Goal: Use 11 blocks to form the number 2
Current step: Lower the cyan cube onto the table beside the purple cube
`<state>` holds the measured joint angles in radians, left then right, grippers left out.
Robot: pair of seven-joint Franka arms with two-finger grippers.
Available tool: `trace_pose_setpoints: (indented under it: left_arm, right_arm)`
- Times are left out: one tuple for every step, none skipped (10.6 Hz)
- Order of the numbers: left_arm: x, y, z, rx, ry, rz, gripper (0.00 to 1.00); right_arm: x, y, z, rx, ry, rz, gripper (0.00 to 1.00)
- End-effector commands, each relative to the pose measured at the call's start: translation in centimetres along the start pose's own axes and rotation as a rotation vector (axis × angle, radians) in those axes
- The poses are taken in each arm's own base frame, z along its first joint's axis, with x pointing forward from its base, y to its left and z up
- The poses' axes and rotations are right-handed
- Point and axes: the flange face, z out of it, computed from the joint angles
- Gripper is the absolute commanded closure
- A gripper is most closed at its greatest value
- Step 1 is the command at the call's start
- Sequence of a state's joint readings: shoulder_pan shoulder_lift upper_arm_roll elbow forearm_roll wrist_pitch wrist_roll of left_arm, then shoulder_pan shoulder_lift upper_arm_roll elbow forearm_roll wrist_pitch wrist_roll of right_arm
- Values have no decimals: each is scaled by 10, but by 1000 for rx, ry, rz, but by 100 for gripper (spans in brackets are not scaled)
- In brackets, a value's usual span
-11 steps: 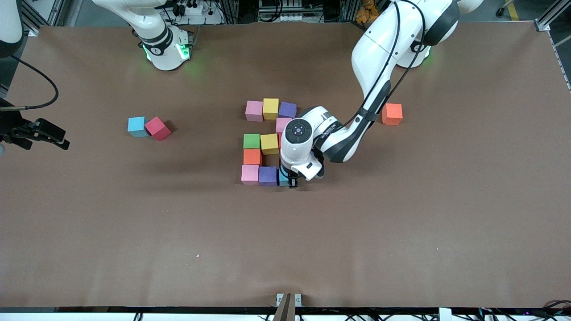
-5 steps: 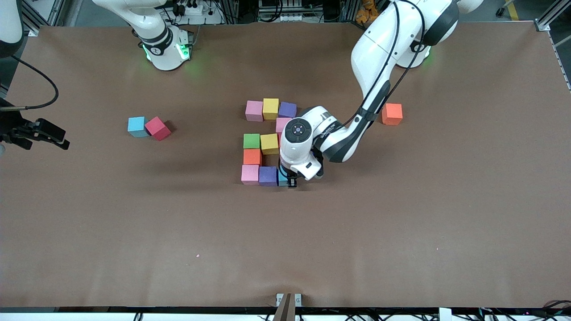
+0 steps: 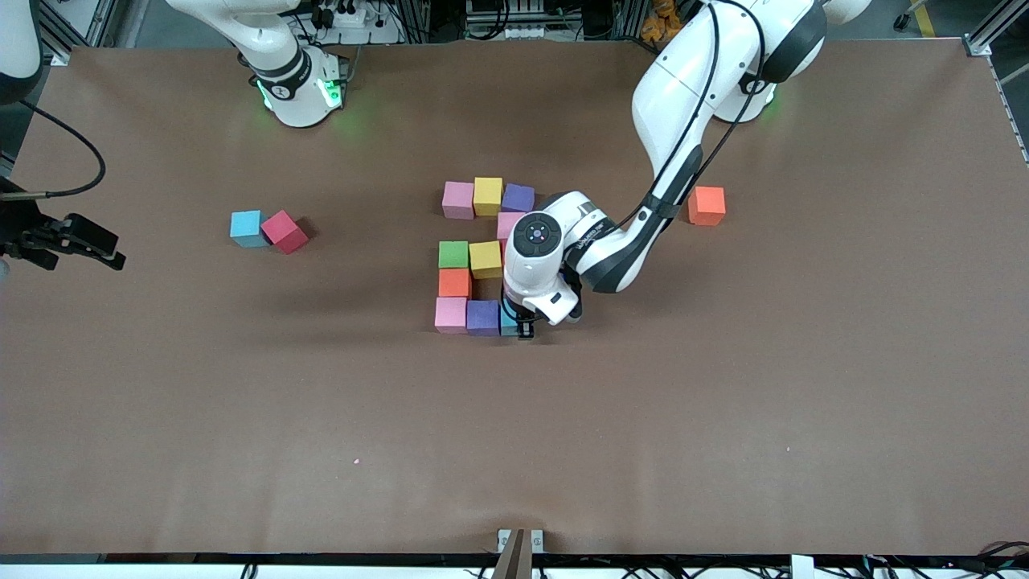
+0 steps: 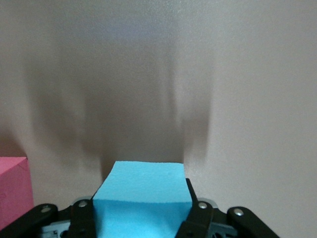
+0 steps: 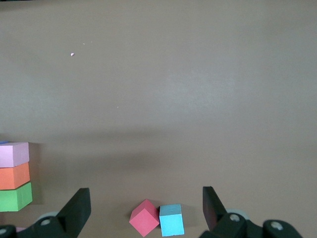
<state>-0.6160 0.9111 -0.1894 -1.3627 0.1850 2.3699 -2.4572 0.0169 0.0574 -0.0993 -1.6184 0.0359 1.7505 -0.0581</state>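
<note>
The number 2 is laid out mid-table: pink (image 3: 458,199), yellow (image 3: 488,195) and purple (image 3: 518,198) blocks, a pink block (image 3: 510,223), then green (image 3: 453,254) and yellow (image 3: 485,259), orange (image 3: 454,282), pink (image 3: 450,314) and purple (image 3: 482,317). My left gripper (image 3: 518,323) is shut on a light blue block (image 4: 141,198), down at the table beside that last purple block. A pink block's edge (image 4: 12,191) shows in the left wrist view. My right gripper (image 3: 96,245) waits open at the right arm's end of the table.
A light blue block (image 3: 246,228) and a red block (image 3: 284,232) touch each other toward the right arm's end; they also show in the right wrist view, the red block (image 5: 144,218) and the light blue block (image 5: 171,219). An orange block (image 3: 707,205) lies alone toward the left arm's end.
My left gripper with the light blue block has edged slightly toward the purple block. The right arm has not moved.
</note>
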Motion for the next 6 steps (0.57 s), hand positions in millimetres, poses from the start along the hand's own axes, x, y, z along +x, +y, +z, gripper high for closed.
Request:
trace_pose_setpoints:
  left_arm:
    - [-5,1,7,-17,-17,18,28]
    - [-5,0,10,-14,-15,27,1]
    - [-5,0,9,-15,-14,39,0]
    - [-5,1,6,-20,-16,51,0]
    - [-6,3,0,-25,-20,53,0]
    - [-7,4,-11,-33,-22,55,0]
  right_arm:
    - [1,3,-1,11,3,-7,0]
    - [1,3,-2,11,6,-7,0]
    - [1,3,-2,10,4,-7,0]
    - [1,3,-1,10,3,-7,0]
    - [1,3,-1,10,3,-7,0]
    - [1,3,-1,10,3,-7,0]
